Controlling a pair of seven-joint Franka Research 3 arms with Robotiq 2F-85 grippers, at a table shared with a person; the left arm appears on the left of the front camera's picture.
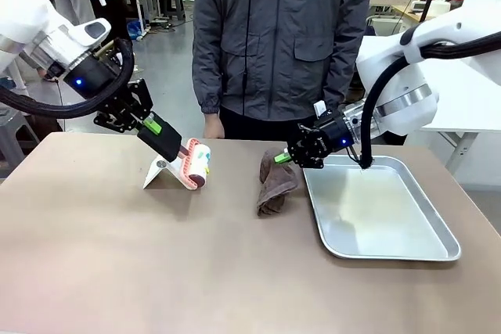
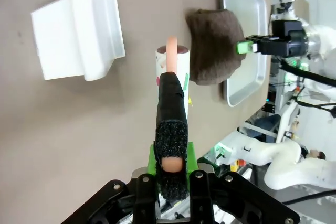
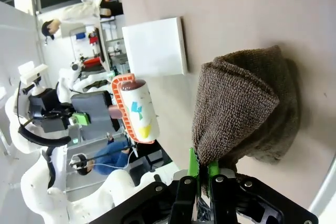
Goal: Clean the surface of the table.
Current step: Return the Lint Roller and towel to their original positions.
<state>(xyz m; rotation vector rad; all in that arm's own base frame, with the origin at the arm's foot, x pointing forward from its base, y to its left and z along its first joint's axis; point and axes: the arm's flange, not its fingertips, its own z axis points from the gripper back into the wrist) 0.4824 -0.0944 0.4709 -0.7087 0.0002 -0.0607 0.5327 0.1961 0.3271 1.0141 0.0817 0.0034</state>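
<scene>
Front view: the table (image 1: 117, 271) spans the whole foreground, its taupe top bearing everything else. A metal tray (image 1: 438, 252) lies on its right part. Just left of the tray, the right gripper (image 1: 280, 157) pinches a brown cloth (image 1: 275, 184) that drapes onto the table. Farther left of the tray, the left gripper (image 1: 160, 137) clamps a lint roller (image 1: 196, 164) beside its white stand (image 1: 158, 172).

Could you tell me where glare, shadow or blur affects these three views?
Front view: soft even light, a pale sheen on the metal tray, faint shadow beside the brown cloth. Left wrist view: the roller handle near the lens is slightly soft, the table evenly lit. Right wrist view: wide-angle bending, bright washed-out background.
</scene>
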